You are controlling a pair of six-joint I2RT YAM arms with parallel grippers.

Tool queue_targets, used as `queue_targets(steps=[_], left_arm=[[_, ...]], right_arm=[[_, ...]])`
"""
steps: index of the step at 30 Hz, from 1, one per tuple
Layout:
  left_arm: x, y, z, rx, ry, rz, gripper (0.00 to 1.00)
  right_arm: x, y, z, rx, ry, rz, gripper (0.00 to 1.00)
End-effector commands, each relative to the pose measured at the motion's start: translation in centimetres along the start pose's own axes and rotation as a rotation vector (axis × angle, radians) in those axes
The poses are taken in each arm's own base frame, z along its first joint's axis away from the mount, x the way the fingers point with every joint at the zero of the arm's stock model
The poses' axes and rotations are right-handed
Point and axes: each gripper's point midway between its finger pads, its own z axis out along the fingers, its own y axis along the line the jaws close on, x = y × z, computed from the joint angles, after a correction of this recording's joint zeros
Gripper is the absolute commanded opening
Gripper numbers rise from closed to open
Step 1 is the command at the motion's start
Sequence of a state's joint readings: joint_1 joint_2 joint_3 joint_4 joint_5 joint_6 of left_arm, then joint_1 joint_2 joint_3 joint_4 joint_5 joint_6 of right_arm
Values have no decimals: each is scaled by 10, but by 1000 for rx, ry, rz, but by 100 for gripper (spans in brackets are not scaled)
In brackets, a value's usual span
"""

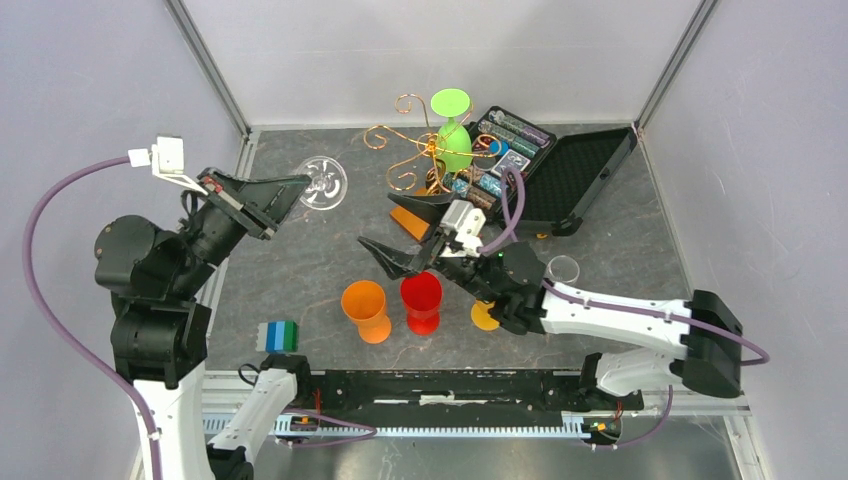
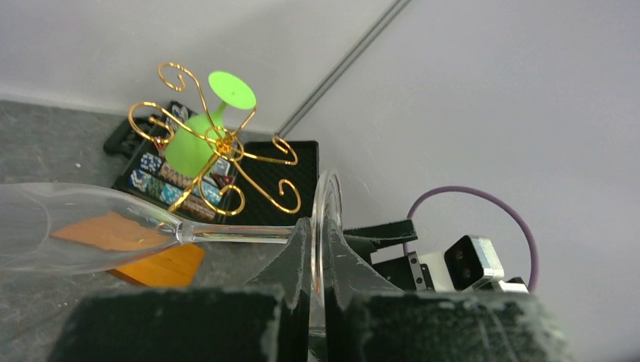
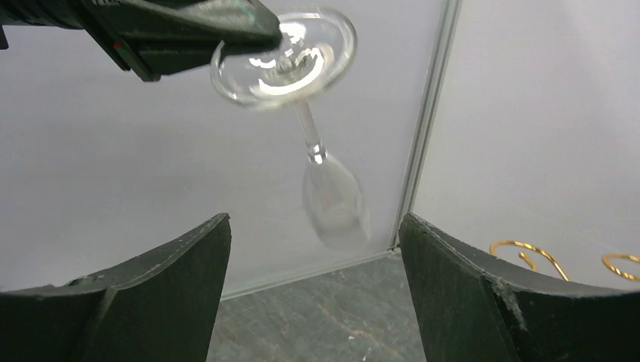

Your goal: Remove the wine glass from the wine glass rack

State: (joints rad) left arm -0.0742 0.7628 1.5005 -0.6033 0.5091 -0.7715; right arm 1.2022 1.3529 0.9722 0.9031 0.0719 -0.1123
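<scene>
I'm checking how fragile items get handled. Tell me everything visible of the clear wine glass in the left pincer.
The clear wine glass is colourless and transparent, with a round flat foot, a thin stem and a tapered bowl; it looks empty and unbroken. The left pincer is shut on the foot's edge, the only contact visible. The glass is off the wine glass rack, to its left in the top view, tilted, the bowl apparently lower than the foot.

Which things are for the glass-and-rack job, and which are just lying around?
For the job: wine glass rack, clear wine glass, left gripper holding it, green wine glass on the rack.
Lying about: orange cup, red cup, black case, coloured blocks.
</scene>
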Motion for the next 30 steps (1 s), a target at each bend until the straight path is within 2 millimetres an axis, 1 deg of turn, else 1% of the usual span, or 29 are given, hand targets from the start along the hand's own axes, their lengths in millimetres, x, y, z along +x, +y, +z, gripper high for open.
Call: queue_targets(steps=[1,2,5,8,12,16,18,20,25,26,27,28,29,30], left_arm=[[18,-9,-4,64,85,-38,2],[21,-11,-4,79,97,-51,2],[29,-17,-6,124,125,-92,2],[33,-18,-9,137,138,-109,2],[33,-23,-12,148,139,-116,2],[33,-22,-10,145,144,-126,2],[33,-22,-11,146,143,-126,2],[32,-23,-11,148,142,-128,2],[31,-27,-12,158,142,-127,2],[30,-27,-11,160,141,-121,2],[30,-28,-12,162,139,-114,4],[29,-27,-11,162,136,-105,12],[29,-27,-11,160,132,-95,28],[28,-26,-10,157,129,-91,42]], right_arm=[[-41,3,25,-29,-179,-87,85],[-41,8,29,-58,-199,-97,85],[-33,10,38,-60,-204,-116,82],[-32,13,44,-69,-220,-122,76],[-30,14,49,-73,-218,-116,60],[-28,16,49,-83,-214,-101,45],[-29,16,49,-83,-213,-100,41],[-30,14,49,-74,-216,-101,34],[-34,9,49,-41,-238,-88,2],[-36,8,48,-33,-246,-82,0],[-38,5,48,-22,-256,-74,0],[-41,5,46,-19,-271,-65,0],[-44,-1,44,14,-279,-51,0],[-49,-5,41,38,-299,-36,0]])
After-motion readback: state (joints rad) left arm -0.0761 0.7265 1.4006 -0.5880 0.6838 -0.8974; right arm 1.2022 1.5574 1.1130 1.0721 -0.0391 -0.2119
